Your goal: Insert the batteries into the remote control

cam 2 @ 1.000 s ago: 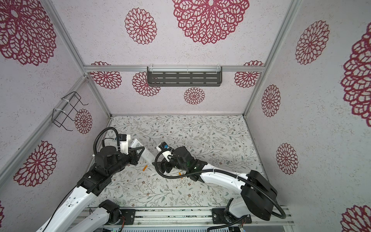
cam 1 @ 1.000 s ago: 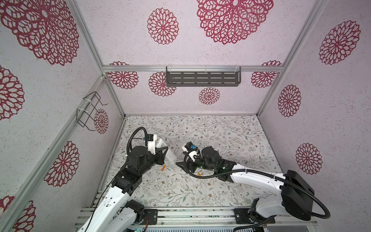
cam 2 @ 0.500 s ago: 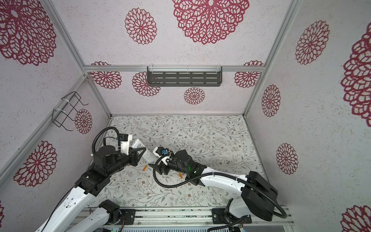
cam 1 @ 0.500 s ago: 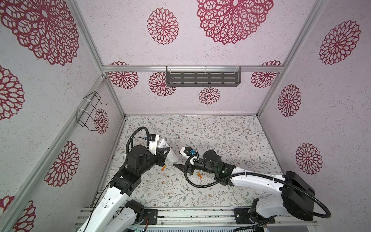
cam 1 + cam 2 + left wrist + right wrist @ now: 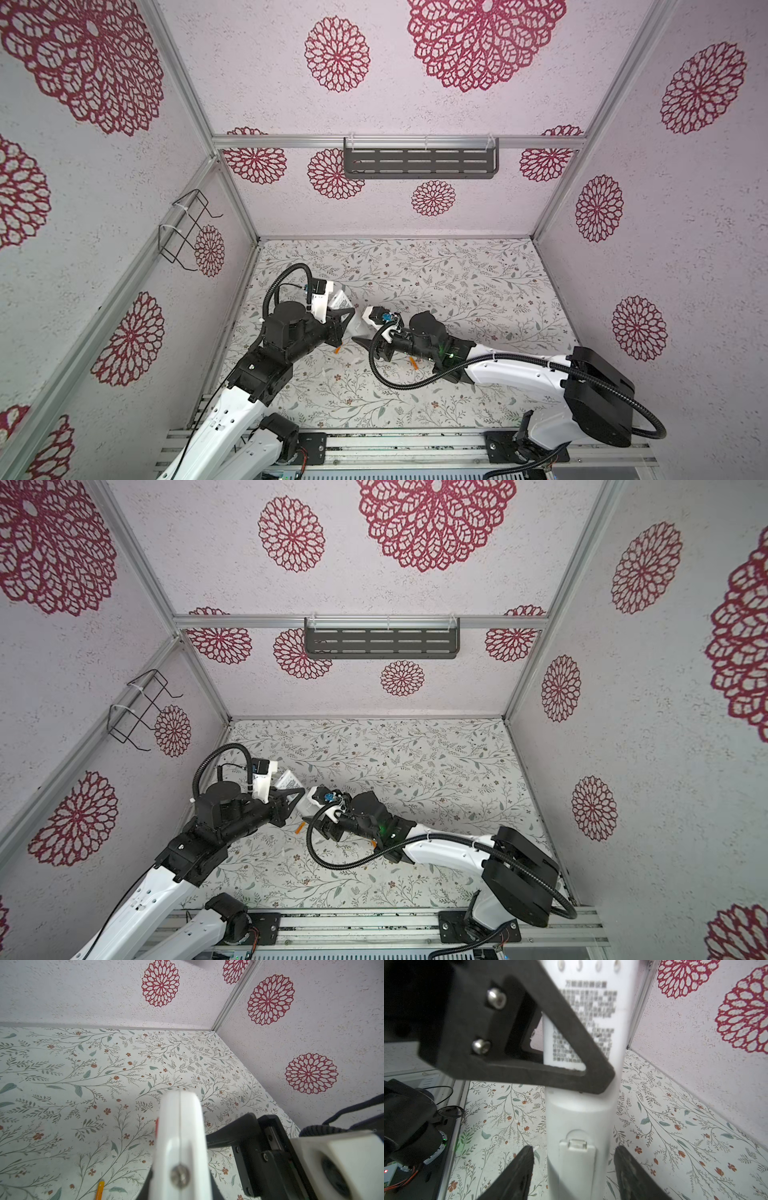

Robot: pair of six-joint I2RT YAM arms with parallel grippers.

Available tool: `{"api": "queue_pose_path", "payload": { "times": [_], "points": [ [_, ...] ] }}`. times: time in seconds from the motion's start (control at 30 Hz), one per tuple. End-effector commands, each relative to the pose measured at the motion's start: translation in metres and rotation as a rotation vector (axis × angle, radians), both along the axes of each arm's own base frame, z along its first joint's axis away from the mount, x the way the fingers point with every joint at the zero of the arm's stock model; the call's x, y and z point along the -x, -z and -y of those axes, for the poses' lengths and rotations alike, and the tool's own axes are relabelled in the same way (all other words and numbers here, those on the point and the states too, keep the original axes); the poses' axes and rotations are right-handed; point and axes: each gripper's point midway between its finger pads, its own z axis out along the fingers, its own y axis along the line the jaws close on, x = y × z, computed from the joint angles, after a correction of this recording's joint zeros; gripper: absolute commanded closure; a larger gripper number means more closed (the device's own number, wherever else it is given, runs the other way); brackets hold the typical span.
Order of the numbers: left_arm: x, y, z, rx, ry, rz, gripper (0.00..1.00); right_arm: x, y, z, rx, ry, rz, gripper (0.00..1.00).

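Looking down in both top views, the left jaws were clamped shut on the remote control [image 5: 356,327], held at a tilt over the bench [image 5: 478,286], toward 9 o'clock from the bench's middle. The right jaws reached in from 3 o'clock to the remote control's lower end. One battery [image 5: 338,350] lay on the bench just beside the remote control, at 7 o'clock from it. A second battery [image 5: 414,363] lay at 4 o'clock, partly hidden under the right arm [image 5: 511,368].

From the left wrist view, the remote control [image 5: 180,1126] ran edge-on away from the camera with its seam showing, and one battery [image 5: 99,1189] lay on the bench beside it.

From the right wrist view, the remote control's white back carried a printed label [image 5: 593,1007], crossed by a black triangular finger [image 5: 550,1022] of the left jaws. The battery cover [image 5: 577,1167] sat in place. The right jaws stood partly open, one finger [image 5: 519,1167] on either side of the lower end, a gap at each side, gripping nothing.
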Motion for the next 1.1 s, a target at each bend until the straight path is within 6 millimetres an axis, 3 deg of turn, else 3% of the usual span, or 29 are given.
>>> {"api": "queue_pose_path", "payload": {
  "times": [0.0, 0.6, 0.87, 1.07],
  "points": [
    [0.002, -0.020, 0.004, -0.001, 0.029, 0.065, 1.00, -0.004, -0.030, -0.005, -0.068, 0.012, 0.061, 0.39],
    [0.001, -0.013, 0.005, -0.097, 0.002, 0.068, 1.00, -0.006, -0.030, -0.011, -0.080, 0.036, 0.056, 0.49],
    [-0.003, -0.010, 0.001, -0.137, -0.038, 0.077, 1.00, -0.008, -0.028, -0.009, -0.077, 0.066, 0.047, 0.48],
    [-0.005, -0.009, 0.001, -0.149, -0.045, 0.082, 1.00, -0.008, -0.030, -0.010, -0.084, 0.072, 0.044, 0.40]
  ]
}}
